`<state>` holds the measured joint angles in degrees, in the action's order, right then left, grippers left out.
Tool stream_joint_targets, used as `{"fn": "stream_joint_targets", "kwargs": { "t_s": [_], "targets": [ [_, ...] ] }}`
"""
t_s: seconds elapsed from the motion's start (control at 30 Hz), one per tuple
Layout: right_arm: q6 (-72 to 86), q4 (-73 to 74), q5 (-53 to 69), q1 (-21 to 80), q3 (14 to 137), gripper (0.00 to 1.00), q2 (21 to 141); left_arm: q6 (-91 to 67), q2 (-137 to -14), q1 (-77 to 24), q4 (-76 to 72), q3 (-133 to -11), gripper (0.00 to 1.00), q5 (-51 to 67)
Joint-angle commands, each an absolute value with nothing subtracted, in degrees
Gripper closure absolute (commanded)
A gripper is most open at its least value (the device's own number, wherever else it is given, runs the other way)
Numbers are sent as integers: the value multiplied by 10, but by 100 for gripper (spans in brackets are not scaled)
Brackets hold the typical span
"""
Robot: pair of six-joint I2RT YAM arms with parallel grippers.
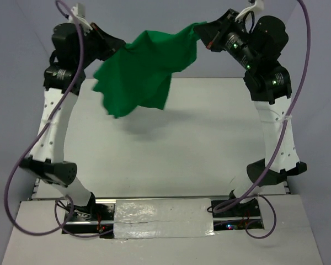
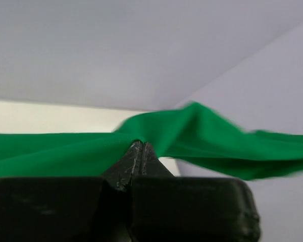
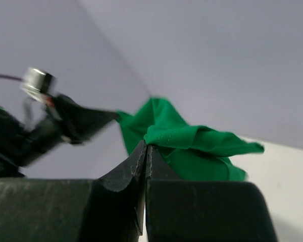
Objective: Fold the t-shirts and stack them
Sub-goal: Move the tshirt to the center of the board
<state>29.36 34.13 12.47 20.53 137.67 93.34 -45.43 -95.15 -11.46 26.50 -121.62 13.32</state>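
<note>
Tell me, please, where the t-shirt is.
Top view: the t-shirt hangs over the far end of the table, held between the left gripper and right gripper.

We see a white table filling the middle of the scene, with a soft shadow on its far left part. Near us, a wrinkled strip of silver tape lies on a grey board. A pale lilac backdrop rises at the far side.

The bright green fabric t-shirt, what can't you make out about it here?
Top external: the bright green fabric t-shirt hangs bunched; folds hide sleeves and collar.
Left wrist: it runs off both side edges; the left gripper covers the pinched spot.
Right wrist: the right gripper covers its held edge.
</note>
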Motion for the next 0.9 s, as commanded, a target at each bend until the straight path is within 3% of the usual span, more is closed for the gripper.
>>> {"fn": "stream_joint_targets", "kwargs": {
  "t_s": [0.0, 0.23, 0.4, 0.47, 0.5, 0.53, 0.57, 0.6, 0.63, 0.7, 0.87],
  "targets": [
    [319, 266, 206, 215, 1255, 100, 898, -468, -896, -126, 219, -1218, 100, 159],
    [272, 235, 97, 214, 998, 100, 795, -468, -853, -127, 169, -1027, 100, 192],
    [260, 248, 33, 209, 840, 100, 831, -432, -961, -139, 225, -1020, 100, 154],
    [270, 261, 19, 196, 823, 100, 876, -432, -1039, -144, 254, -1036, 78, 145],
    [272, 267, 9, 193, 828, 90, 932, -432, -1068, -148, 275, -1067, 37, 150],
    [274, 277, 2, 187, 839, 79, 962, -424, -1127, -160, 301, -1091, 15, 166],
    [279, 309, -21, 184, 876, 71, 989, -415, -1153, -168, 362, -1119, 1, 171],
    [282, 326, -29, 178, 896, 45, 1031, -409, -1171, -177, 393, -1173, 1, 168],
    [286, 340, -33, 176, 914, 38, 1041, -393, -1181, -193, 415, -1189, 1, 158],
    [297, 334, -38, 174, 922, 15, 1027, -384, -1154, -200, 415, -1167, 1, 113],
    [311, 272, -26, 183, 850, 11, 916, -414, -977, -133, 399, -1001, 4, -8]
  ]
}}
